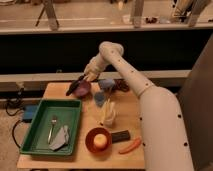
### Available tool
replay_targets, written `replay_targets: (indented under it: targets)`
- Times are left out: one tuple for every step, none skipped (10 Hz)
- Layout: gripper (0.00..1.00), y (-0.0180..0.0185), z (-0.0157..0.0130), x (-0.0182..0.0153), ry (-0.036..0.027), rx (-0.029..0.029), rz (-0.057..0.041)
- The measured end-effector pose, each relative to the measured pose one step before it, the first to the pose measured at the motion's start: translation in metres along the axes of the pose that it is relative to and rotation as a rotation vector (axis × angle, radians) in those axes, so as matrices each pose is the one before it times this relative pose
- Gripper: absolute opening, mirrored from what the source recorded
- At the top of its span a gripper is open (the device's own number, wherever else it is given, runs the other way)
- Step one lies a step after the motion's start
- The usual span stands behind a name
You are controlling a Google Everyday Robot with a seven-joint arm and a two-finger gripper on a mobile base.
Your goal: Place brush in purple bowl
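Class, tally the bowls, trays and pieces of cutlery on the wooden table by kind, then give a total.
Bowls: 2, purple bowl under the claw, orange bowl
Trays: 1, green tray
Cutlery: 1, fork
Total: 4

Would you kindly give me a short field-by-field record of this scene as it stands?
tool: the gripper, above the purple bowl's right rim
brush: dark stick, slanting across the purple bowl, upper end at the tool
purple bowl: back left of the table
green tray: front left, holding a fork and a grey cloth
orange bowl: front centre, yellow ball inside
black block: right of the orange bowl
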Motion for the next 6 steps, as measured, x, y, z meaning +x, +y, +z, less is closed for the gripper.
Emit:
replay_targets:
  targets:
    - [0.0,0.00157,0.00483,-0.00256,-0.05672,0.04791,0.03352]
    - [0.0,0.00121,0.00443,-0.0014,-0.03443,0.02425,0.02137]
    - [0.0,0.00056,0.00448,-0.00127,-0.04634,0.02934,0.02349]
    - [0.0,0.00112,0.0053,-0.00183,-0.03434,0.01146,0.00592]
    - [0.0,-0.00012,0.00649,-0.00293,-0.0525,0.0152,0.00899]
    - [0.0,-0.00005,0.00641,-0.00118,-0.04437,0.01127,0.01018]
